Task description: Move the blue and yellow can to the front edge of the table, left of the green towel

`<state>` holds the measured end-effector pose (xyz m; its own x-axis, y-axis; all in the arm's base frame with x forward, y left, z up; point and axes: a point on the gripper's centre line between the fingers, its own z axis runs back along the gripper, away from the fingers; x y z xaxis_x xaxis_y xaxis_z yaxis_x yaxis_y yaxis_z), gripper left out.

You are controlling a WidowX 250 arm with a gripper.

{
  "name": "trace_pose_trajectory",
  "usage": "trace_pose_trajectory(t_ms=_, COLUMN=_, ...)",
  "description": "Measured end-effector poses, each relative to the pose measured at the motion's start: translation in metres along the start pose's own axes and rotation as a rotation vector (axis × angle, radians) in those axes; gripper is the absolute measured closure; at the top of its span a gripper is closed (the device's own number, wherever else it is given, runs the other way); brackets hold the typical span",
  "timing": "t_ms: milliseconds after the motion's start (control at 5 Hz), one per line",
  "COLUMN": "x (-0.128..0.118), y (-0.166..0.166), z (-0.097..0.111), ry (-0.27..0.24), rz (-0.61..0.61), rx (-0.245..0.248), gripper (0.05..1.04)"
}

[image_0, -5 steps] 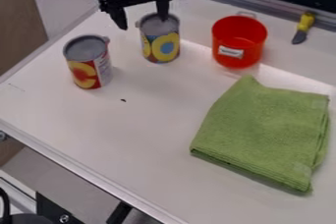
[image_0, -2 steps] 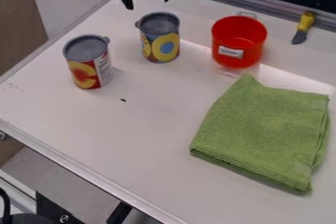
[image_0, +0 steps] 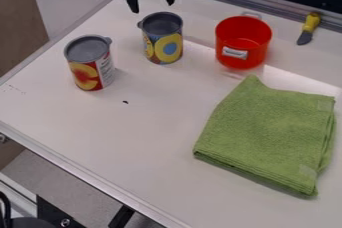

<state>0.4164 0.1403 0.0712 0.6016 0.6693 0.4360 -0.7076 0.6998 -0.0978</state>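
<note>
Two cans [image_0: 163,47] apart; end effector [image_0: 153,7] near

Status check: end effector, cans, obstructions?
End effector open, empty, above blue-and-yellow can. Can upright, apart from red-and-yellow can. Nothing visible between fingers and can.

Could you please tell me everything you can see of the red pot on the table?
The red pot is round and open-topped, with smooth, slightly shiny walls that look like plastic. A pale handle shows at its rear rim, and a whitish, label-like patch with dark marks sits low on its front. It stands upright on the white table, behind the green cloth and between the blue-and-yellow can and the yellow-handled knife, touching none of them.
</note>
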Motion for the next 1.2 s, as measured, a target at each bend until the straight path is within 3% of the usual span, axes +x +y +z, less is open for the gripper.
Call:
trace_pose_trajectory(t_ms=400, x=-0.002, y=-0.009, z=-0.012, ry=0.009, rz=-0.064, rx=-0.025, gripper=0.083)
trace_pose_trajectory(t_ms=600, x=-0.014, y=-0.01, z=-0.021, ry=0.079, rz=-0.107, rx=-0.011, gripper=0.083)
trace_pose_trajectory(t_ms=1200, x=-0.044, y=-0.004, z=-0.02, ry=0.18, rz=-0.016, rx=0.007, gripper=0.083)
